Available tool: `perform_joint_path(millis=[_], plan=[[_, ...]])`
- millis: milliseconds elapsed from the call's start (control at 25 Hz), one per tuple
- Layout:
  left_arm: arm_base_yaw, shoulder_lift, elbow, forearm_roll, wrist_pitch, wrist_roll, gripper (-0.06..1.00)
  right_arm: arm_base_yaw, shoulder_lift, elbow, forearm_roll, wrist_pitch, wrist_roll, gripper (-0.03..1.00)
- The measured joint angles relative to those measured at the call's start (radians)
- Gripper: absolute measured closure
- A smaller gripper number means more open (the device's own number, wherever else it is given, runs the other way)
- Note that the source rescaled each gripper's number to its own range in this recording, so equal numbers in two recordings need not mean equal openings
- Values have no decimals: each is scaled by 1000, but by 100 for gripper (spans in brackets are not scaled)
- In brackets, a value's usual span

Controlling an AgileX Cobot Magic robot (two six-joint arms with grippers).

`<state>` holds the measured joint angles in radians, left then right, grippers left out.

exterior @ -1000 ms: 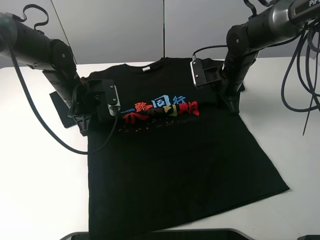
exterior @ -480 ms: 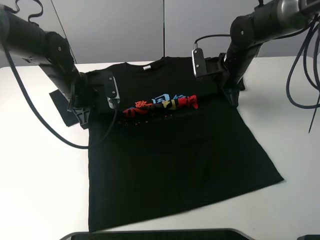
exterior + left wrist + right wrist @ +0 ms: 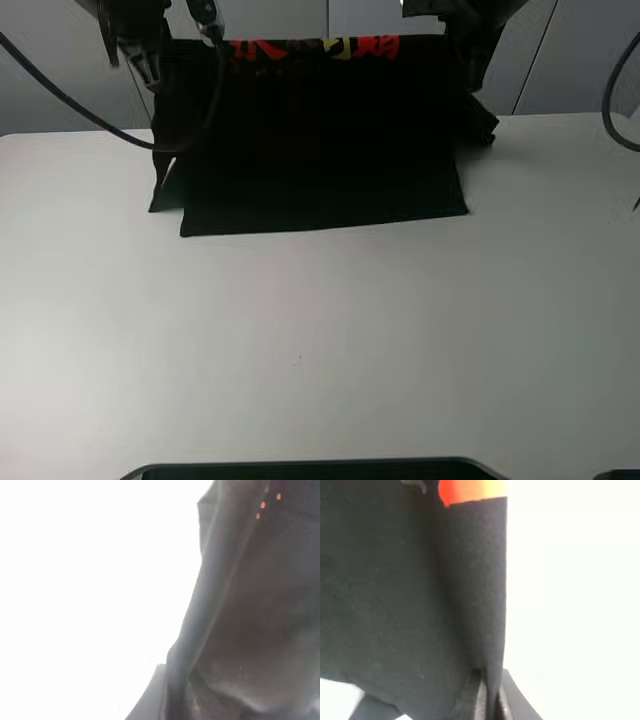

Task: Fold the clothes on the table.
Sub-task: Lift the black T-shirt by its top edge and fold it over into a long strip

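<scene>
- A wide white table (image 3: 300, 350) fills the high view, with pale wall panels (image 3: 280, 18) behind it; most of the top is bare.
- The shirt (image 3: 320, 140) is held up at the far side like a curtain. Its coloured print (image 3: 310, 47) runs along the top edge, and its hem seems to touch the table.
- A sleeve (image 3: 165, 185) hangs loose on the left side.
- The left gripper (image 3: 150, 62) is at the upper left corner of the cloth. Its jaws are pressed together and, going by the wrist view, black fabric runs into them.
- The right gripper (image 3: 488, 695) pinches a doubled edge of the shirt between closed jaws.
- Progress: early. The grip line crosses the chest, so the collar part probably drapes behind, though that side is hidden. No finished fold lies on the table.
- Left to do, I judge: lay the cloth down so one half lands on the other, tuck in the sleeves, then fold again into a neat packet.
</scene>
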<state>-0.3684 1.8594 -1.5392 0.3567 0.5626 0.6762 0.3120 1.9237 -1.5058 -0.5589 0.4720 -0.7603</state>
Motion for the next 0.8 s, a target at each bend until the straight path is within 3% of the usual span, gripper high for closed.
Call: perform_joint_path(millis=[160, 280, 400, 600, 680, 800], plan=[[-1, 0, -59, 13, 8, -28, 94, 0, -7, -105, -78, 50, 152, 96], [-1, 0, -63, -20, 85, -33, 94, 0, -20, -118, -52, 130, 218, 96], [-5, 0, -65, -76, 226, -38, 94, 0, -23, -120, 94, 298, 231, 96], [-7, -1, -65, -259, 541, -41, 94, 0, -23, -120, 430, 651, 218, 96], [-4, -1, -65, -351, 624, -44, 94, 0, -26, -92, 544, 717, 210, 96], [-3, -1, -39, -477, 644, -45, 94, 0, -25, -7, 649, 737, 208, 96]])
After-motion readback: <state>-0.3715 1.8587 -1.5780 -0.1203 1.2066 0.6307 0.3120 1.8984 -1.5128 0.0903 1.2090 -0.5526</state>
